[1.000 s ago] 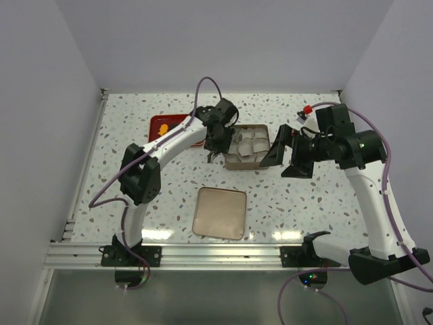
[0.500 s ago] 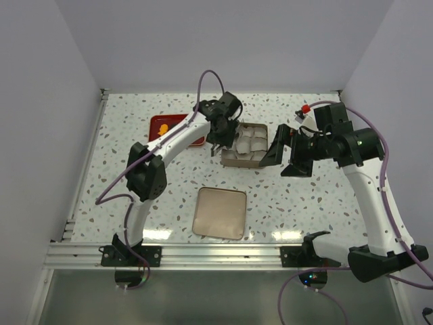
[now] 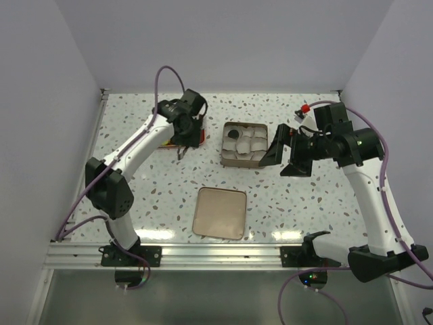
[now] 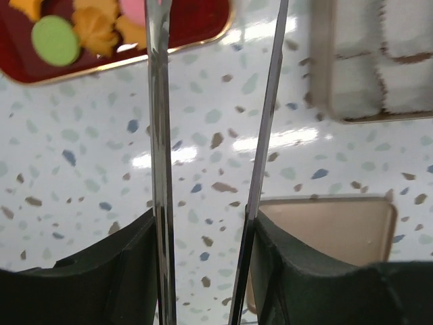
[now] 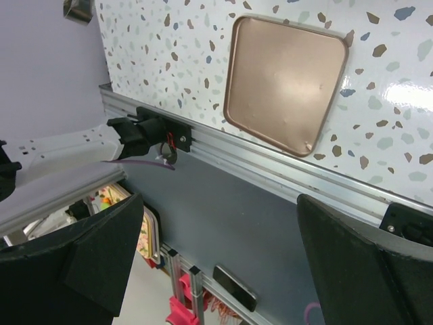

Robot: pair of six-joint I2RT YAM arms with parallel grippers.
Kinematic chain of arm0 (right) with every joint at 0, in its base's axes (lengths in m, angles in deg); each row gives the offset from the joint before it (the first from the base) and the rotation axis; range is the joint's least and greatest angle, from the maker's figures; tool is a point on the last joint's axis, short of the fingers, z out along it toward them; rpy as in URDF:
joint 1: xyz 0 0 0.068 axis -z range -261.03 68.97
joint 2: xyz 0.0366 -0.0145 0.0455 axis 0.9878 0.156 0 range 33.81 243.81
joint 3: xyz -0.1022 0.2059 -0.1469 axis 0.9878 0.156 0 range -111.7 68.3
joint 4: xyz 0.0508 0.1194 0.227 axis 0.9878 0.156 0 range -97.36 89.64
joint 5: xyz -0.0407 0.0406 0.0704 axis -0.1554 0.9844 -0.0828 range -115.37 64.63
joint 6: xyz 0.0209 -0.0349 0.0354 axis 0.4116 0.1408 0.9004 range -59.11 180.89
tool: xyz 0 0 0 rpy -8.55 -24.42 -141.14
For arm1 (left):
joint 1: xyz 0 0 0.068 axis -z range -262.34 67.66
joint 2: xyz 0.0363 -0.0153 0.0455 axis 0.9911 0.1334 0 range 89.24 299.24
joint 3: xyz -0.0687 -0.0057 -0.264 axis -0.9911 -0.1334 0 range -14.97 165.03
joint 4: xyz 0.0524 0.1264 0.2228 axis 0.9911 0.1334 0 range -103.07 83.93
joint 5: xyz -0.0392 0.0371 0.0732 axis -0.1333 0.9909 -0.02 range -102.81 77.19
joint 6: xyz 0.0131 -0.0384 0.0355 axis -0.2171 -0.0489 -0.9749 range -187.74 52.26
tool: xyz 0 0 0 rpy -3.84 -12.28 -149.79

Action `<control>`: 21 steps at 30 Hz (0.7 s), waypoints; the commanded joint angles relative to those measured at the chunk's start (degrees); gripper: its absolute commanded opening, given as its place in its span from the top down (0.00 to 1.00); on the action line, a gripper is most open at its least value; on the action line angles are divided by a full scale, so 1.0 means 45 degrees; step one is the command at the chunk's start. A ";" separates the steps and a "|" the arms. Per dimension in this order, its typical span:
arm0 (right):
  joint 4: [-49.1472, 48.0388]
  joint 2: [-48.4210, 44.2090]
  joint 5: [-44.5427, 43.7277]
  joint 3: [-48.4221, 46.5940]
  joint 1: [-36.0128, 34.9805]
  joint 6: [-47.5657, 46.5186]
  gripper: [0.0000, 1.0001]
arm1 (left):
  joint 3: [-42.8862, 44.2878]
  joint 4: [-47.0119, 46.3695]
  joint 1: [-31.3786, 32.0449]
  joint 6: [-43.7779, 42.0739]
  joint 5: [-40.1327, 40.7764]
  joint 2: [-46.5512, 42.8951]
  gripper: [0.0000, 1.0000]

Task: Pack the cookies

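Note:
The cookies lie on a red tray (image 4: 193, 27): a green one (image 4: 55, 39), orange ones (image 4: 95, 28) and a pink one (image 4: 137, 8) show in the left wrist view. One black cookie (image 3: 232, 135) sits in a white paper cup inside the tin box (image 3: 245, 161). My left gripper (image 3: 180, 150) hangs over the tray's near right corner; its long thin fingers (image 4: 160, 135) stand apart with nothing between them, and their tips run out of the wrist view. My right gripper (image 3: 286, 153) is wide open and empty, just right of the tin.
The tin's lid (image 3: 220, 212) lies flat near the front edge, also in the right wrist view as the lid (image 5: 284, 74). The tin (image 4: 323, 81) is right of the left fingers. White walls close in the table on three sides.
My left arm has swung left from the tin's left side to the red tray. A black cookie now shows in a cup in the tin. The right arm has stayed still.

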 commanded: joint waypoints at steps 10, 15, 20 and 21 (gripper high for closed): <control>-0.0293 0.0083 0.0555 0.0170 0.0072 -0.0223 0.01 | -0.3303 -0.0466 -0.3417 -0.0797 0.1086 -0.1656 0.39; -0.0176 0.0219 0.0516 -0.0025 0.0053 -0.0379 0.01 | -0.3265 -0.0603 -0.3986 -0.1111 0.1047 -0.1091 0.37; -0.0176 0.0337 0.0516 -0.0064 0.0072 -0.0438 0.01 | -0.3206 -0.0818 -0.4278 -0.1228 0.0795 -0.0699 0.37; -0.0176 0.0356 0.0516 -0.0045 0.0072 -0.0438 0.01 | -0.3167 -0.0838 -0.4298 -0.1248 0.0755 -0.0563 0.37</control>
